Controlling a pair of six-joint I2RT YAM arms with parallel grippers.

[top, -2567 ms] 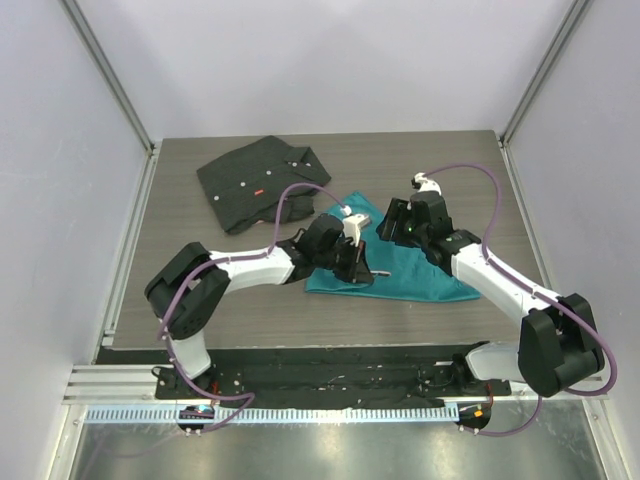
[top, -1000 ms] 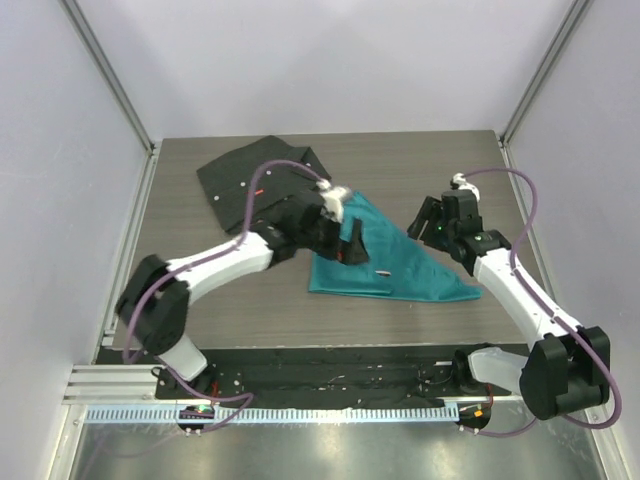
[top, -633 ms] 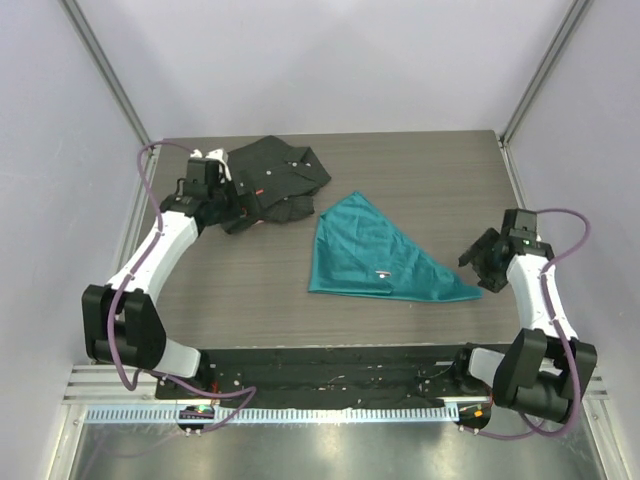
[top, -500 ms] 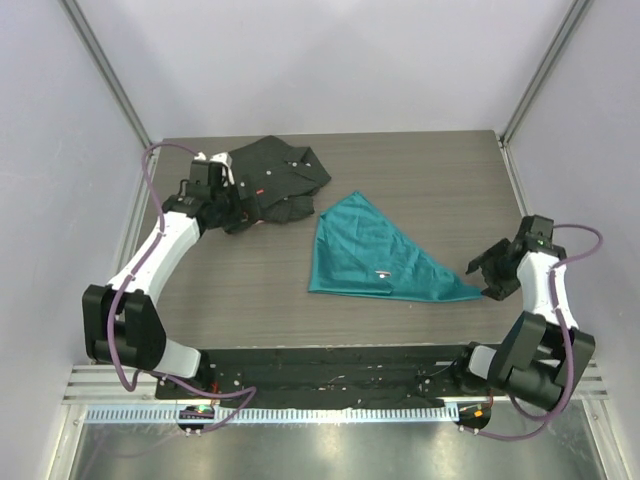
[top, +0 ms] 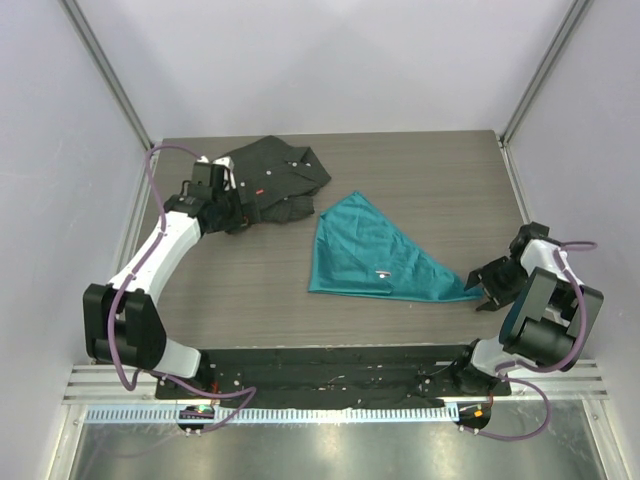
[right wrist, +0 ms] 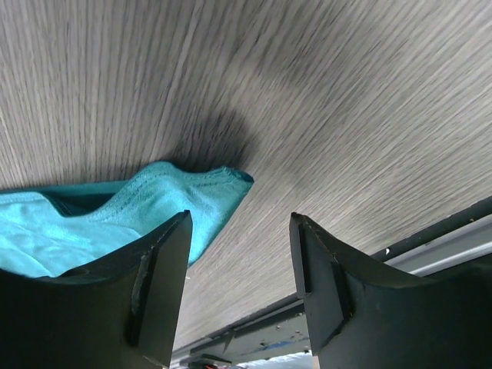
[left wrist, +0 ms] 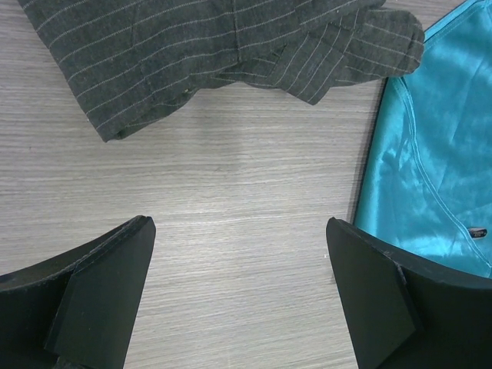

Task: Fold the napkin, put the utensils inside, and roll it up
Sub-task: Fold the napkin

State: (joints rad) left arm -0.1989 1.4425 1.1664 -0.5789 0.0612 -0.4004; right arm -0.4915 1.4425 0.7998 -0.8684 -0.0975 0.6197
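- Change, right arm: against the view from half a second ago, my right arm is folded back closer to its base. My right tool point(top: 489, 281) now sits at the right side of the table point(top: 420, 165), over the napkin's pointed right corner.
- Change, left arm: my left tool point(top: 222, 203) has barely shifted in that time. It hangs at the far left, above the near edge of the dark shirt point(top: 272, 178).
- Change, both arms: 2.6 s ago both tools were over the napkin; now the left is off it and the right is over its right corner.
- Napkin position: the napkin point(top: 375, 250) has not moved. It lies flat near the middle of the table, slightly right of centre, near the shirt's right end.
- Left tool state: spread wide, nothing between the fingers; bare table shows below it in the left wrist view point(left wrist: 237, 254).
- Right tool state: spread apart, gripping nothing point(right wrist: 240, 261). In the right wrist view the napkin's corner point(right wrist: 223, 184) lies flat on the table between the fingers.
- Napkin appearance: teal, slightly shiny, folded into a triangle. The long edge faces the near side, the left edge runs straight towards the far side, and the peak points far.
- Fork: only a small silver bit of the fork point(top: 382, 272) shows on the napkin near the long edge point(left wrist: 477, 231).
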